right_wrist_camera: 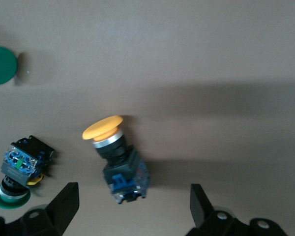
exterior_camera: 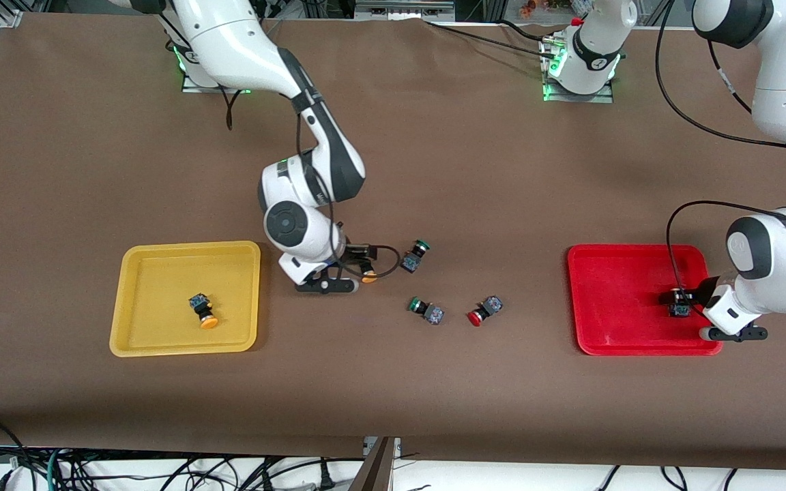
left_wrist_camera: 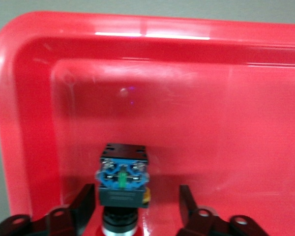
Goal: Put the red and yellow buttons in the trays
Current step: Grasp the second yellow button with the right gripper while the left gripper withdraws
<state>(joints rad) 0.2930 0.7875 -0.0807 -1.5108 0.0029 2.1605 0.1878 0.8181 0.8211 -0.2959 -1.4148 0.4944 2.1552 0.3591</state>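
Note:
The red tray (exterior_camera: 611, 300) lies at the left arm's end of the table and the yellow tray (exterior_camera: 154, 273) at the right arm's end. My left gripper (exterior_camera: 682, 301) is open low in the red tray (left_wrist_camera: 226, 128). A button (left_wrist_camera: 123, 179) lies between its fingers, touching neither; its cap is hidden. My right gripper (exterior_camera: 359, 267) is open low over the table, with a yellow button (right_wrist_camera: 115, 155) lying between its fingers (right_wrist_camera: 65, 201), untouched. Another yellow button (exterior_camera: 202, 310) lies in the yellow tray. A red button (exterior_camera: 483, 311) lies on the table between the trays.
Two green-capped buttons lie on the table mid-way between the trays: one (exterior_camera: 417, 254) just beside my right gripper, one (exterior_camera: 426, 310) nearer the front camera beside the red button. Both green buttons (right_wrist_camera: 19, 169) also show in the right wrist view.

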